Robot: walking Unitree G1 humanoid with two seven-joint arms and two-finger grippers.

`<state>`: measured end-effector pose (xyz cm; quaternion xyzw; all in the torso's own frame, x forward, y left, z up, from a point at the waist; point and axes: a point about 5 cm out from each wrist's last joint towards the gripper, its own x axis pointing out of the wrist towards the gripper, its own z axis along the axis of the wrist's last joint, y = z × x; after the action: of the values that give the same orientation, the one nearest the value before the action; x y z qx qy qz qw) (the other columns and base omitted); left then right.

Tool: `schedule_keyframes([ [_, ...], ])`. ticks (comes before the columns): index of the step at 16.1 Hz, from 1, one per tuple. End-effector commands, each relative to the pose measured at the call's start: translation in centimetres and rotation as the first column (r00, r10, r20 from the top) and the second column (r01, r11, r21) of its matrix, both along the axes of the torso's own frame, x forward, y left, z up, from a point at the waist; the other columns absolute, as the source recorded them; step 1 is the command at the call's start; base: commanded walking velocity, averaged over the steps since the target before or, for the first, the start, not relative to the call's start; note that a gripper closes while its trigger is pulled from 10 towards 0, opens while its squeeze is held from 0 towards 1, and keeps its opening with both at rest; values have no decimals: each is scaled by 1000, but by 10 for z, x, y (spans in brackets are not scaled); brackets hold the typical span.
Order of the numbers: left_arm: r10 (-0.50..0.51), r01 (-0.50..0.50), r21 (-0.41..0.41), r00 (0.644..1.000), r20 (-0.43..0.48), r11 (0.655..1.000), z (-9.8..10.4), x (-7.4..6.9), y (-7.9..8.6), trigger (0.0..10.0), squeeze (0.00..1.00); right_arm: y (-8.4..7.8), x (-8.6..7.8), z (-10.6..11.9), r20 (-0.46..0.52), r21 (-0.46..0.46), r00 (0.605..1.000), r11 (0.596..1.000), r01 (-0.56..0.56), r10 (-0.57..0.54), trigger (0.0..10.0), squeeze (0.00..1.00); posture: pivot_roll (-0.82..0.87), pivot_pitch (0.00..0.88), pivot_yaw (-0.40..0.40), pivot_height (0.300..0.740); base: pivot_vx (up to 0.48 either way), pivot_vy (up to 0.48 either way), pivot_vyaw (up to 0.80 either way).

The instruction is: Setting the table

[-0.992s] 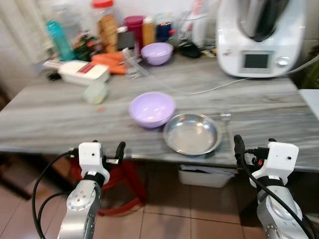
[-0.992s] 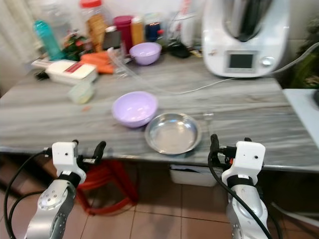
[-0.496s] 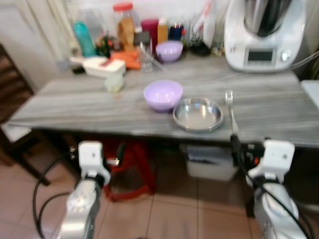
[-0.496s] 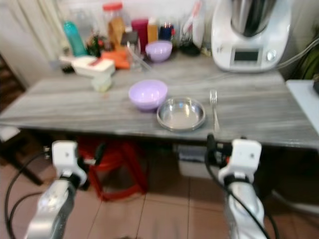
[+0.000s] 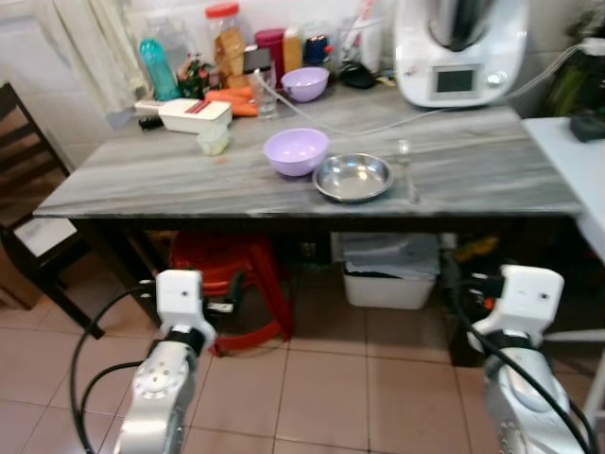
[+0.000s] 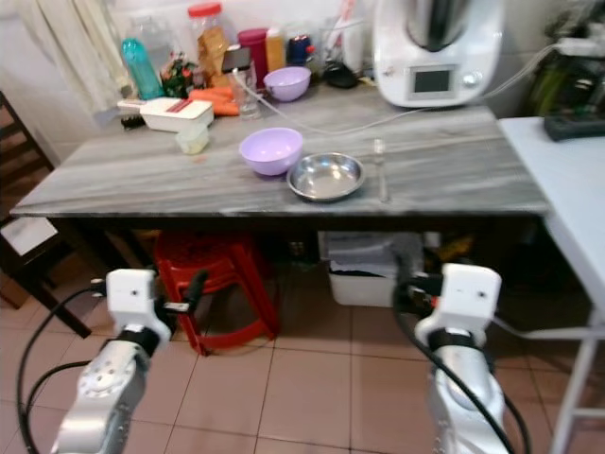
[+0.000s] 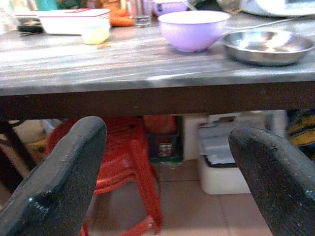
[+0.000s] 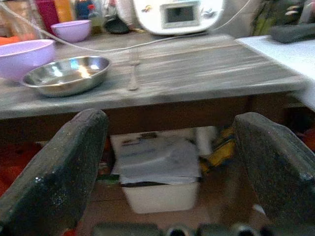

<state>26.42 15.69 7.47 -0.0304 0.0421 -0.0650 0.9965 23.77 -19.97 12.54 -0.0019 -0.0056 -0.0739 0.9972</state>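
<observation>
Table: I see a long grey wood-grain table [image 5: 189,184] ahead of me, its front edge slightly below both grippers.
Floor: pinkish-brown tiles [image 5: 321,378] run under the table and beneath my arms.
Appliance: a white kitchen machine with a small screen [image 5: 458,52] stands at the table's back right, a white cord trailing from it across the top.
Stool: a red plastic stool [image 5: 227,274] sits under the table, left of centre.
Bin: a white lidded box [image 5: 389,270] sits under the table, right of the stool.
Chair: a dark wooden chair [image 5: 24,227] stands by the table's left end.
Near bowl: a pale purple plastic bowl [image 5: 296,151] is near the table's middle, just beside the steel dish.
Dish: a shallow round stainless-steel dish [image 5: 353,177] lies right of that bowl, close to the front edge.
Fork: a slim metal fork [image 5: 407,170] lies on the table right of the dish, apart from it.
Left gripper [image 7: 162,162]: I hold it in front of the table, black fingers spread wide, nothing between them.
Right gripper [image 8: 170,162]: also before the table, fingers wide apart, nothing between them.
Back clutter: a second purple bowl [image 5: 305,83], a white box, a teal bottle [image 5: 154,66], jars and orange carrots crowd the back edge.
</observation>
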Motion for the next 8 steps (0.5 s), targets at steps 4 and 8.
schedule_keyframes([
  [4,7,-7,27,1000,12,1000,2,2,7,10000,0,8,3,1,9,19,1000,999,-26,25,10000,0,-102,0,106,740,-262,0,0],
  [8,-42,42,-10,998,42,999,7,4,2,10000,0,8,5,2,13,26,1000,999,-26,25,10000,0,-102,0,108,740,0,0,0],
])
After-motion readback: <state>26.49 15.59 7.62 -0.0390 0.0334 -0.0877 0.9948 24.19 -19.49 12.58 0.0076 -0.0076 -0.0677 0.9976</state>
